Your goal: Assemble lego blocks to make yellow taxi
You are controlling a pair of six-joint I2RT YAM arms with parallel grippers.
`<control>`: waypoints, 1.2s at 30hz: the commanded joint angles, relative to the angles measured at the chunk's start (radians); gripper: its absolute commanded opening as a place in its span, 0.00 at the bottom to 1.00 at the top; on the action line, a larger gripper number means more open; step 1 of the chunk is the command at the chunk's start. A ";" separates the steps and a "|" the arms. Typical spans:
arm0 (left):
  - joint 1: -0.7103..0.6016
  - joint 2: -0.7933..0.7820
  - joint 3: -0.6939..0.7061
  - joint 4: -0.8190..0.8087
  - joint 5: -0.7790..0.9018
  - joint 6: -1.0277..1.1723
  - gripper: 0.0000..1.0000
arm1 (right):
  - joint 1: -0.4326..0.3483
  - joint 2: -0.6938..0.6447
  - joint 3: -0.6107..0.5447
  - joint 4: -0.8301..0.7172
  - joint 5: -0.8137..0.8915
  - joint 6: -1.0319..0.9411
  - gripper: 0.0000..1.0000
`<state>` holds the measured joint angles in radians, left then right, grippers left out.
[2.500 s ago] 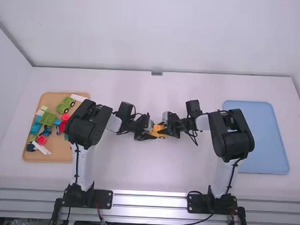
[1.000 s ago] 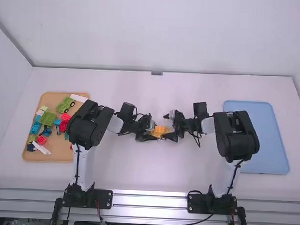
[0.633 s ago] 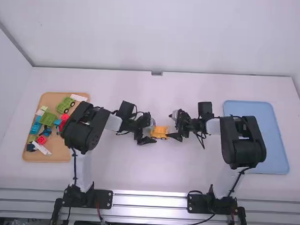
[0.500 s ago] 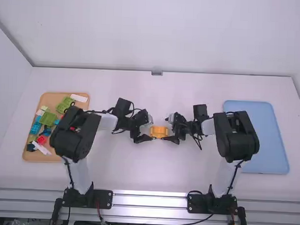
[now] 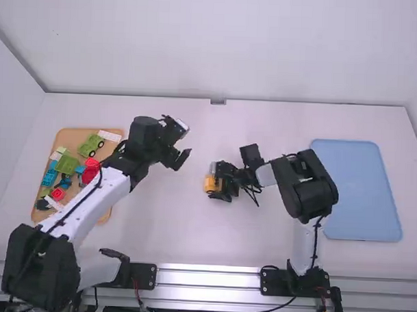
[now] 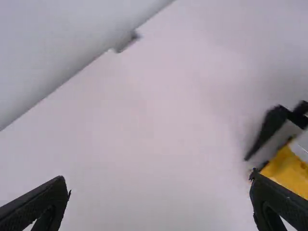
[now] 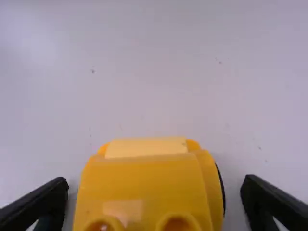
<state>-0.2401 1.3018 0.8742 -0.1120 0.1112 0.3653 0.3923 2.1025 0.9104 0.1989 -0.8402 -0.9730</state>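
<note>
Around the yellow taxi (image 5: 210, 185) near the table's middle stands my right gripper (image 5: 218, 182), open. In the right wrist view, the taxi (image 7: 144, 185) lies between the spread fingers of the right gripper (image 7: 155, 186), with a gap on each side. It has a pale yellow piece at its far end and two round studs nearer the camera. My left gripper (image 5: 185, 143) is up and to the left of the taxi, open and holding nothing. In the left wrist view, the left gripper (image 6: 160, 185) has bare table between its fingers; the yellow taxi (image 6: 288, 169) shows beyond one fingertip.
On the left, a tan tray (image 5: 86, 217) holds green, blue, red and white blocks, partly behind the left arm. A blue tray (image 5: 365, 196) lies at the right, beside the right arm. The back wall has a small grey fitting (image 5: 218, 101).
My left gripper has left the taxi and pulled back up and to the left, its arm folding toward its base. The right gripper has shifted left over the taxi, which now looks turned.
</note>
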 commanded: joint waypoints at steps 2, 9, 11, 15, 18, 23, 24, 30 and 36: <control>0.005 -0.037 0.002 -0.014 -0.177 -0.088 0.99 | 0.005 0.003 0.023 -0.050 0.112 0.026 0.69; 0.005 -0.035 0.002 -0.028 -0.182 -0.081 0.99 | -0.020 -0.031 0.132 -0.301 0.185 -0.051 0.42; 0.005 -0.030 0.002 -0.027 -0.183 -0.075 0.99 | -0.042 -0.062 0.178 -0.428 0.242 -0.111 0.36; 0.005 -0.027 0.002 -0.043 -0.183 -0.018 0.99 | -0.116 -0.138 0.249 -0.612 0.469 -0.116 0.34; 0.005 -0.024 0.002 -0.047 -0.183 -0.016 0.99 | -0.164 -0.183 0.262 -0.657 0.599 -0.068 0.33; 0.005 -0.008 0.002 -0.035 -0.196 -0.017 0.99 | -0.359 -0.333 0.260 -0.731 0.851 0.179 0.32; 0.005 -0.007 0.002 -0.033 -0.203 -0.017 0.99 | -0.374 -0.343 0.260 -0.737 0.854 0.190 0.31; 0.005 0.031 0.002 0.037 -0.236 -0.017 0.99 | -0.681 -0.457 0.166 -0.578 0.708 0.268 0.31; 0.005 0.090 0.002 0.093 -0.232 -0.017 0.99 | -0.962 -0.381 -0.023 -0.140 0.431 0.521 0.45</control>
<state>-0.2401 1.3674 0.8742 -0.0242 -0.1104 0.3405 -0.5358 1.6722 0.9482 0.0273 -0.2829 -0.5919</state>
